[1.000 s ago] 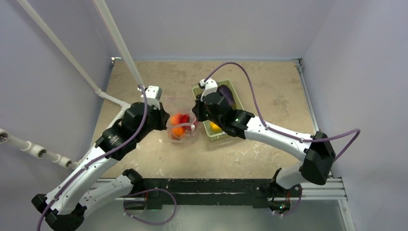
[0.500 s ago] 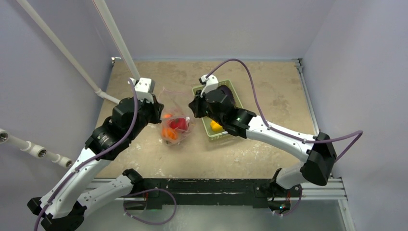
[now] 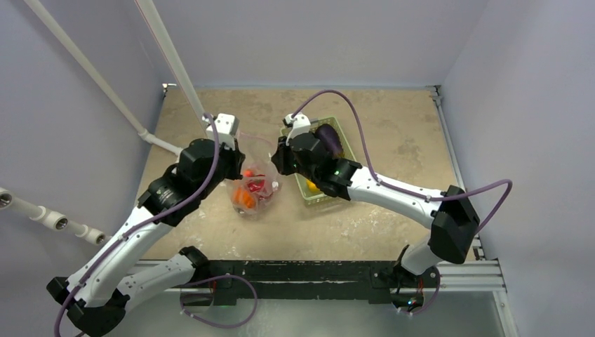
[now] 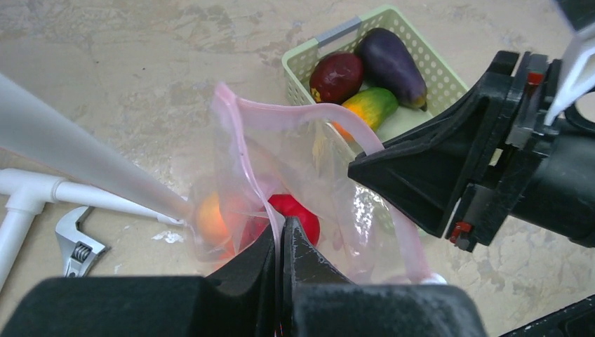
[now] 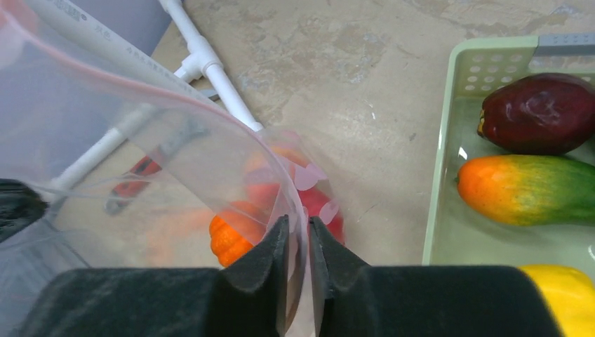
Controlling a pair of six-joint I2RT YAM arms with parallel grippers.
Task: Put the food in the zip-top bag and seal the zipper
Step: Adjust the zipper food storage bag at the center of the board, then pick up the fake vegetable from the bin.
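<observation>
You have just swung the clear, crinkly zip-top bag [image 3: 254, 193] a little toward the near-left of the table. Over the last second your left gripper [image 4: 282, 228] pulled away to the left and came back, and your right gripper [image 5: 298, 228] followed it leftward. The bag is now slung between the two grippers, just beside the pale green plastic basket [image 4: 438, 56]. The red plastic apple [image 4: 298, 214] and the ridged orange pumpkin [image 5: 230, 239] sit in its bottom.

Your left fingers are pressed tight on the thin pink press-seal zipper [image 4: 281, 116] at the near rim. Your right fingers, closed a moment ago, now show a thin slit with the film running through it (I cannot tell whether they still pinch it). If that grip is letting go, I expect the mouth to slump.

That matters, because the task looks far from done. The purple eggplant [image 4: 391, 63], the dark red plum [image 4: 338, 76], the orange-to-green fruit [image 4: 368, 107] and the yellow pepper [image 5: 561, 288] all lie in the basket, and the zipper is unsealed.
</observation>
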